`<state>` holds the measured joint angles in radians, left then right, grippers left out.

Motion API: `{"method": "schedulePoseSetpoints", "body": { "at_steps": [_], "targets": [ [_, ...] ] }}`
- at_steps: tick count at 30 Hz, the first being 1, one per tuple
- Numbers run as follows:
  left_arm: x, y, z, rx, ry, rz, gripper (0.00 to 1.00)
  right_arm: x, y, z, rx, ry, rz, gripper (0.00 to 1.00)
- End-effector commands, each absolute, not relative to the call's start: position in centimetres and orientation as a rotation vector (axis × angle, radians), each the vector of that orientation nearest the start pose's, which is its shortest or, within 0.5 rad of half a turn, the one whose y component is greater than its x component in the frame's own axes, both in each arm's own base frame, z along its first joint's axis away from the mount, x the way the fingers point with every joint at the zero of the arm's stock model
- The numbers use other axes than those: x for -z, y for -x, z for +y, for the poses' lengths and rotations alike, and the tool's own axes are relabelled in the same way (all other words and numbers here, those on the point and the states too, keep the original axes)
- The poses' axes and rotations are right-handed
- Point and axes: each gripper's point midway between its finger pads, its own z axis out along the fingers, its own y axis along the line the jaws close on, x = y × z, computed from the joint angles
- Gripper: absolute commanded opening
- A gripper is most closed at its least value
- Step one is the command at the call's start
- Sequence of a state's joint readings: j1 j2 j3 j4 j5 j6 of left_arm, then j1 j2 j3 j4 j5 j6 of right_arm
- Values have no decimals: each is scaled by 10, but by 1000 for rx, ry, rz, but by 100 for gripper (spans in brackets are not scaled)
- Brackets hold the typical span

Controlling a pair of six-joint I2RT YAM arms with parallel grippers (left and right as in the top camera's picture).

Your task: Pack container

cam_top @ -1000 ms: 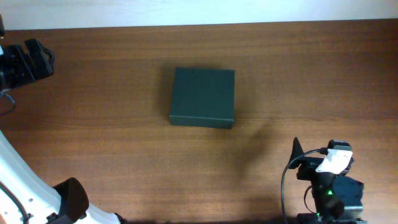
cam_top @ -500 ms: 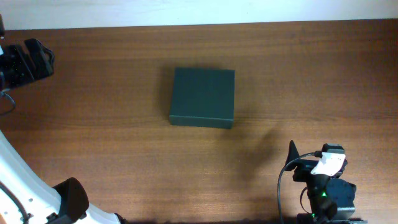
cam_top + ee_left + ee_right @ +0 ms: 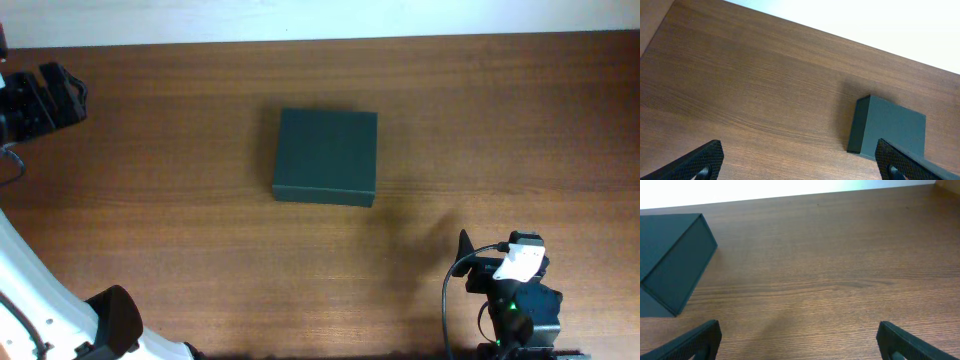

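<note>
My right gripper [image 3: 799,339] has come down and now stands still, wide open, empty; dark green matte square container [image 3: 326,156] sits shut, untouched; left gripper [image 3: 800,160] open, empty too.

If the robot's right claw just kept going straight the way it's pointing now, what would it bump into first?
Probably nothing but bare table. In the right wrist view, the right gripper is open and faces wood ahead, while the dark green container sits off to the left of that line. Depth is hard to judge, so it might only graze past.

One container [image 3: 326,156], one table [image 3: 180,150], two arms.
</note>
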<state>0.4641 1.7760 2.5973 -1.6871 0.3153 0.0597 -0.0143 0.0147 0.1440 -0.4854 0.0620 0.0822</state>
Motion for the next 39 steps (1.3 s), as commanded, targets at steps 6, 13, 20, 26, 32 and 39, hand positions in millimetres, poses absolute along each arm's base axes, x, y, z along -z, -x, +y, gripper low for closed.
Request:
{"method": "schedulePoseSetpoints", "body": {
  "at_steps": [6, 13, 20, 26, 32, 39],
  "targets": [
    [-412, -337, 106, 156, 341, 2359, 99, -122, -221, -15, 13, -143, 1914, 99],
    [-410, -338, 107, 157, 342, 2362, 99, -122, -221, -15, 13, -143, 1914, 99],
    [-427, -327, 81, 165, 261, 2329, 99, -122, -221, -15, 13, -143, 1914, 99],
    [-434, -287, 39, 33, 93, 2328, 99, -122, -221, -15, 13, -143, 1914, 99],
    [-466, -296, 10, -94, -49, 1989, 99, -122, -221, -15, 13, -143, 1914, 99],
    [-476, -283, -13, 34, -20, 1516, 99, -122, -221, -15, 13, -143, 1914, 99]
  ]
}}
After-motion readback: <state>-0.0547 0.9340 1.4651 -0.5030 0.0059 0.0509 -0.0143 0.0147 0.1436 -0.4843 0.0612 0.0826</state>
